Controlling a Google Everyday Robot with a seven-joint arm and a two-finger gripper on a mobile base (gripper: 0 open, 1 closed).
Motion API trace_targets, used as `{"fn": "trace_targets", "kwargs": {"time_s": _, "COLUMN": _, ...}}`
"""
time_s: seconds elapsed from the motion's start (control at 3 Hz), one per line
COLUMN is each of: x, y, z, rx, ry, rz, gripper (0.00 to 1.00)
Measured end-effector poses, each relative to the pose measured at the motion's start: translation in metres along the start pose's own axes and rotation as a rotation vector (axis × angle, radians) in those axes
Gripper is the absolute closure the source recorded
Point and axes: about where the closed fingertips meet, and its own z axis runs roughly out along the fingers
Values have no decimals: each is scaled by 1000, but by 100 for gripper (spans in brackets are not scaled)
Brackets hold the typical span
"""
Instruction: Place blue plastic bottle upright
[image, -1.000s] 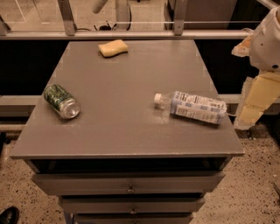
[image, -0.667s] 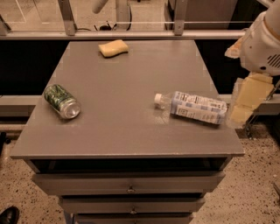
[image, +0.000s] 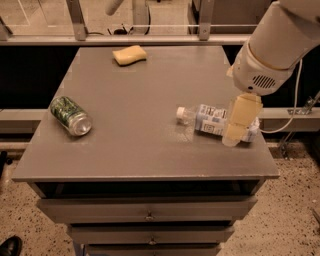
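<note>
The blue plastic bottle (image: 209, 120) lies on its side near the right edge of the grey table (image: 145, 110), white cap pointing left, pale blue-and-white label facing up. My gripper (image: 235, 131) hangs from the white arm coming in from the upper right. It sits over the bottle's base end and hides part of it. It does not touch the bottle.
A green metal can (image: 70, 116) lies on its side at the table's left. A yellow sponge (image: 129, 55) sits at the back. Drawers (image: 147, 215) run below the table's front edge. A rail (image: 125, 35) crosses behind the table.
The arm has swung in from the right and its gripper has moved left, from beside the table's right edge to over the bottle's base end. The bottle has not moved.
</note>
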Motion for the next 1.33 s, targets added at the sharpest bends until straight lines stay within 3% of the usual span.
{"fn": "trace_targets", "kwargs": {"time_s": 0.33, "x": -18, "y": -3, "z": 45, "rx": 3, "ry": -50, "rz": -28, "gripper": 0}}
{"fn": "trace_targets", "kwargs": {"time_s": 0.67, "x": -23, "y": -8, "z": 62, "rx": 12, "ry": -76, "rz": -40, "gripper": 0}}
{"fn": "trace_targets", "kwargs": {"time_s": 1.33, "x": -29, "y": -34, "z": 89, "rx": -18, "ry": -48, "rz": -39, "gripper": 0}}
